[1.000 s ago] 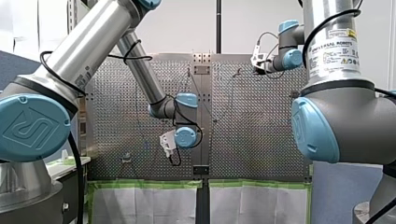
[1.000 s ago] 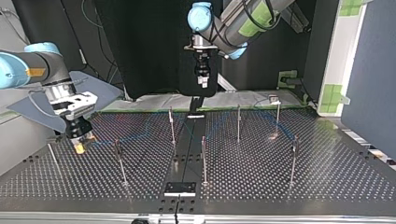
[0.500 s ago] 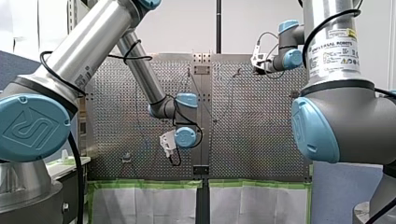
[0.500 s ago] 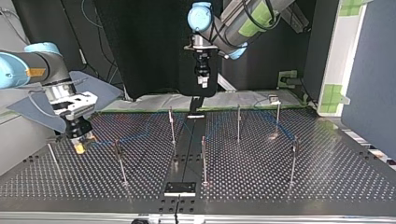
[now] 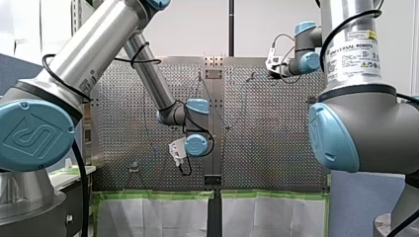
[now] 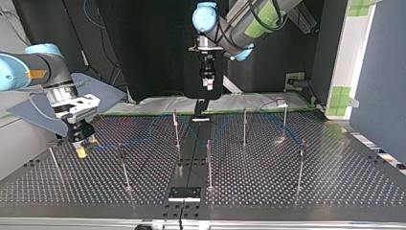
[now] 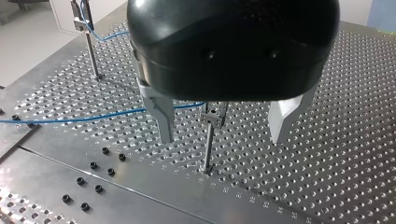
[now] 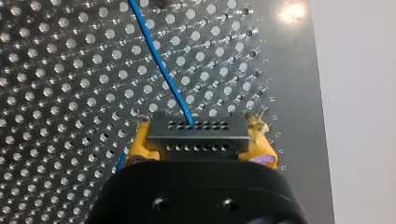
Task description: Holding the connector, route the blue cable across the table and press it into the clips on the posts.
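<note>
In the right wrist view my right gripper (image 8: 200,125) has its yellow pads shut on a grey connector (image 8: 196,139). The blue cable (image 8: 156,58) leaves the connector and runs ahead over the perforated table. In the top view that gripper (image 6: 82,151) sits low at the table's left. From there the cable (image 6: 139,139) runs towards the posts. My left gripper (image 7: 220,140) is open, and its metal fingers (image 7: 163,119) frame a post with a clip (image 7: 212,116) that stands below them. The cable (image 7: 84,119) runs into that clip. In the top view my left gripper (image 6: 207,85) hangs well above the table's back.
Several thin posts stand on the table, among them one (image 6: 175,127) near the centre seam, one (image 6: 244,125) to its right and one (image 6: 122,165) nearer the front. A far post (image 7: 83,18) holds the cable in its clip. A black plate (image 6: 184,193) lies at the front edge.
</note>
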{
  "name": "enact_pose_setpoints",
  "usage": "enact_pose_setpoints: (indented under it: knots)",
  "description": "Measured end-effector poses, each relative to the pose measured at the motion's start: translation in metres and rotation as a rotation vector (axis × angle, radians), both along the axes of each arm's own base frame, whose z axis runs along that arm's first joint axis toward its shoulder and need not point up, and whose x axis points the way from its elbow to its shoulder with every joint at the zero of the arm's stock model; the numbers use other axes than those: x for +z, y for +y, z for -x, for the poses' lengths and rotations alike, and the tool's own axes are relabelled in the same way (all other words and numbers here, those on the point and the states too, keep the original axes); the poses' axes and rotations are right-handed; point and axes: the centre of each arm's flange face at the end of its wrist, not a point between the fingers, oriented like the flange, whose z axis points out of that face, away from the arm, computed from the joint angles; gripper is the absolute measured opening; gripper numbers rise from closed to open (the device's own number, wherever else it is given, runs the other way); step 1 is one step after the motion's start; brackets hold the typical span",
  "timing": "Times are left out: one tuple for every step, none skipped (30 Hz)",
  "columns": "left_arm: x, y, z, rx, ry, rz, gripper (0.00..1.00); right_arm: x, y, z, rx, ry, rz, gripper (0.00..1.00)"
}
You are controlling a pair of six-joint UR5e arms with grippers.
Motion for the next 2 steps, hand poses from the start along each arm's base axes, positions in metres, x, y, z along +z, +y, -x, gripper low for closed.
enact_pose_setpoints:
  knots:
    - [0.0,0.0,0.0,0.0,0.0,0.0,1.0,0.0,0.0,0.0,0.0,0.0,0.0,0.0]
    - [0.0,0.0,0.0,0.0,0.0,0.0,1.0,0.0,0.0,0.0,0.0,0.0,0.0,0.0]
